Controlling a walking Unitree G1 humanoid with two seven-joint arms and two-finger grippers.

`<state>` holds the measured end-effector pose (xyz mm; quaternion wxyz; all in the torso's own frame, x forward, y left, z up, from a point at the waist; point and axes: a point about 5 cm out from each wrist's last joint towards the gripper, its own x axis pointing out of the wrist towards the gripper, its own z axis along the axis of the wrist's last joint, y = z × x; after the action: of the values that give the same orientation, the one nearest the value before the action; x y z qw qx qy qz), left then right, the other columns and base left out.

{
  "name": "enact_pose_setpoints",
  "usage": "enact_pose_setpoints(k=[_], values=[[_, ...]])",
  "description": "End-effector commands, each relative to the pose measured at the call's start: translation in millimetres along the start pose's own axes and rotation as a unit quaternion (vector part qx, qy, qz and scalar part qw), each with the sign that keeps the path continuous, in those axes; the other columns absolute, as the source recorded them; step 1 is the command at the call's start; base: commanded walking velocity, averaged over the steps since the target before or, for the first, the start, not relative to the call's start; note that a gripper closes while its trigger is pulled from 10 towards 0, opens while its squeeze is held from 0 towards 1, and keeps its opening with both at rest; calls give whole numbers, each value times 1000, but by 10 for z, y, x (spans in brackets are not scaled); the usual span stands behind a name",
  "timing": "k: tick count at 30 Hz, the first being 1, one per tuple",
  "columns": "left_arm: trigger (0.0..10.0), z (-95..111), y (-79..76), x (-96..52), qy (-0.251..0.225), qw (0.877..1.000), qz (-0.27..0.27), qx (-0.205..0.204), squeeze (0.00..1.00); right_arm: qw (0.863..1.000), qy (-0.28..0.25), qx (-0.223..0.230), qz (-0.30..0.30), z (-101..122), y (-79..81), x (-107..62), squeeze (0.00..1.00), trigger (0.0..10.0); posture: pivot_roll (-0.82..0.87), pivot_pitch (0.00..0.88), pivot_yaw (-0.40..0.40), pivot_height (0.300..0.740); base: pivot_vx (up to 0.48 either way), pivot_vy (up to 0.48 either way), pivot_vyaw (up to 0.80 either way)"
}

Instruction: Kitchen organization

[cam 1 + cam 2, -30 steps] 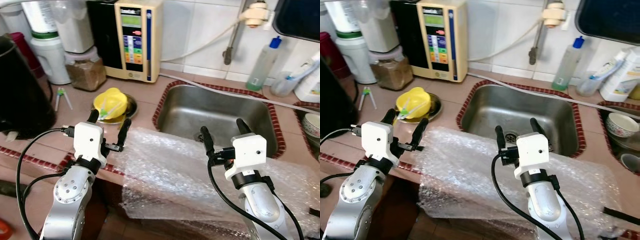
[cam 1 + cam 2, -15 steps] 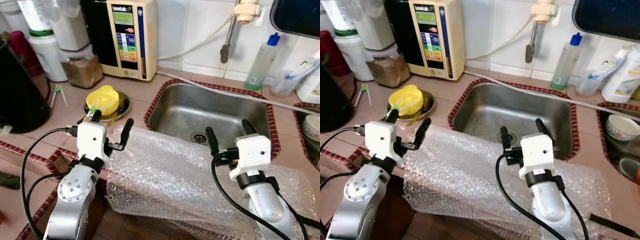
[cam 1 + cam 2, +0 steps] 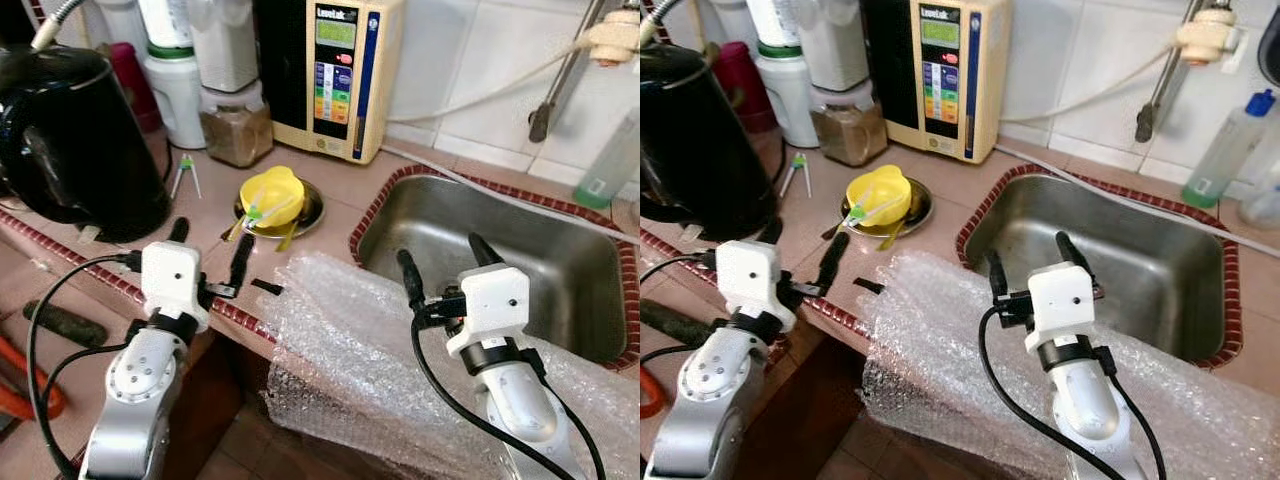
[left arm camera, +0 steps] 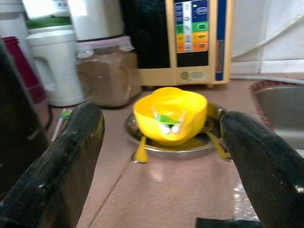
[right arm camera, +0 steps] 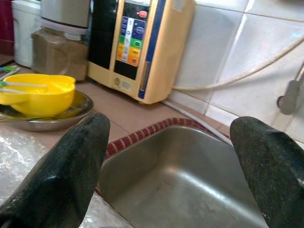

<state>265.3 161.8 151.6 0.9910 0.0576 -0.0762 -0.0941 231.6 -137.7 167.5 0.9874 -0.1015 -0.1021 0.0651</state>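
While the task names no object, aim: yellow bowl (image 4: 170, 112) lies straight ahead of the left gripper (image 3: 208, 262), the nearer one
Jaws: both wide, empty; right gripper (image 3: 440, 267) faces the sink (image 3: 560, 260)

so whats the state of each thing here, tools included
left tool: open, empty, above counter edge
right tool: open, empty, over bubble wrap
yellow bowl: upright on metal plate
sink: empty, dry-looking
bubble wrap: draped over counter edge

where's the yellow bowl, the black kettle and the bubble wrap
yellow bowl (image 3: 270, 192): left eye view, on its yellow side.
black kettle (image 3: 75, 140): left eye view, on its dark body.
bubble wrap (image 3: 940, 340): right eye view, on the sheet's left half.
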Motion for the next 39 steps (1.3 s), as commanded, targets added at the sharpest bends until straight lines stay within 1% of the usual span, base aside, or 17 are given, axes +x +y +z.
enact_pose_setpoints(k=[1,4,6,11,13,15,20,25,32,34,35,37,38,39], values=[[10000,6,15,14,0,1000,3,9,0,1000,-2,1,-1,9,0,3,0,10000,32,15,-1,740,0,0,0],[10000,4,19,33,0,1000,3,9,0,1000,-3,3,-1,10,9,6,0,10000,34,14,-1,740,0,0,0],[10000,14,30,63,-3,1000,5,2,0,1000,-4,4,-1,12,15,16,0,10000,36,17,-3,740,0,0,0],[10000,37,27,99,-9,1000,3,3,0,1000,-7,5,0,20,17,31,0,10000,37,12,-3,740,0,0,0],[10000,26,-8,126,-9,1000,-11,-7,0,1000,-13,1,-1,38,1,65,0,10000,36,6,-5,740,0,0,0],[10000,18,-12,136,-8,1000,-12,-9,0,1000,-16,-1,-2,47,-5,77,0,10000,34,5,-5,740,0,0,0],[10000,-36,3,271,-2,999,-7,-42,0,1000,-26,-2,-8,88,-40,157,0,10000,29,9,-12,740,0,0,0],[10000,-47,-34,337,0,999,-14,-52,0,1000,-27,2,0,90,-3,162,0,10000,25,13,-12,740,0,0,0],[10000,-135,-81,389,9,997,-22,-70,0,1000,-25,2,10,76,44,159,0,10000,16,18,-6,740,0,0,0],[10000,-175,-99,440,14,996,-21,-81,0,1000,-25,3,12,75,59,157,0,10000,14,17,-5,740,0,0,0],[10000,-175,-99,440,14,996,-21,-81,0,1000,-25,3,12,75,59,157,0,10000,14,17,-5,740,0,0,0],[10000,-212,-87,517,17,995,-10,-99,0,1000,-25,4,17,80,72,158,0,10000,6,20,-7,740,0,0,0],[10000,-229,-87,585,18,994,-8,-104,0,999,-24,5,24,83,84,153,0,10000,2,23,-8,740,0,0,0],[10000,-231,-86,609,18,994,-7,-104,0,999,-24,5,26,86,89,151,0,10000,-5,24,-10,740,0,0,0]])
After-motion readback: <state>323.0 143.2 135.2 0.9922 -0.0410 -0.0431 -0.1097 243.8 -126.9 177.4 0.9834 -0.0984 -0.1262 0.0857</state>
